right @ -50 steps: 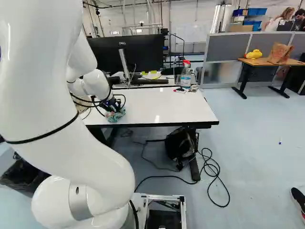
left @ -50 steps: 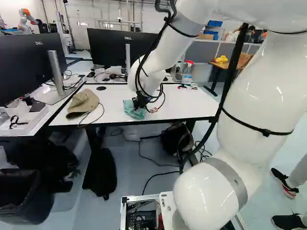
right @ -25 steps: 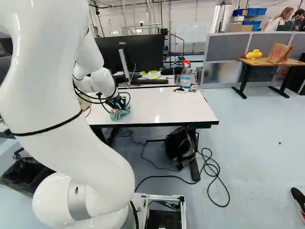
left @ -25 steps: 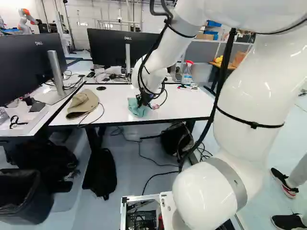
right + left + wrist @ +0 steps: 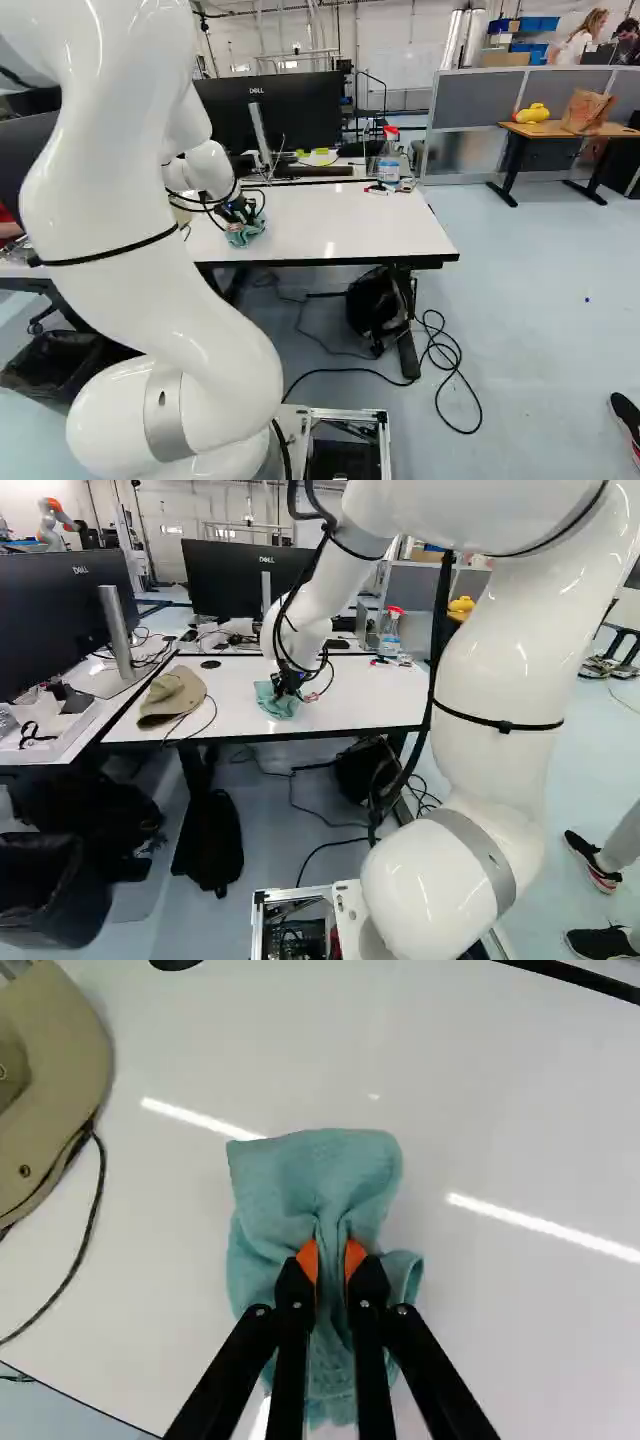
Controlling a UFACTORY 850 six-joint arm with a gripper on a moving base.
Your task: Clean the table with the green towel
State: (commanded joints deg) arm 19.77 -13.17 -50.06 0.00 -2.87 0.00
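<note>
Gripper [image 5: 332,1258] clamped on ridge of bunched green towel [image 5: 310,1175], likely so loose cloth below wipes white table [image 5: 365,695]. In left base view, hat [image 5: 174,692] at towel's nine o'clock, spray bottle [image 5: 390,635] at two, probably spared from strokes. Since earlier frame, gripper and held towel shifted toward ten o'clock; hat unmoved.

The green towel [image 5: 310,1170] lies bunched, its middle pinched into folds. In the right base view it sits toward eight o'clock on the visible top of the glossy white desk [image 5: 350,225].
</note>
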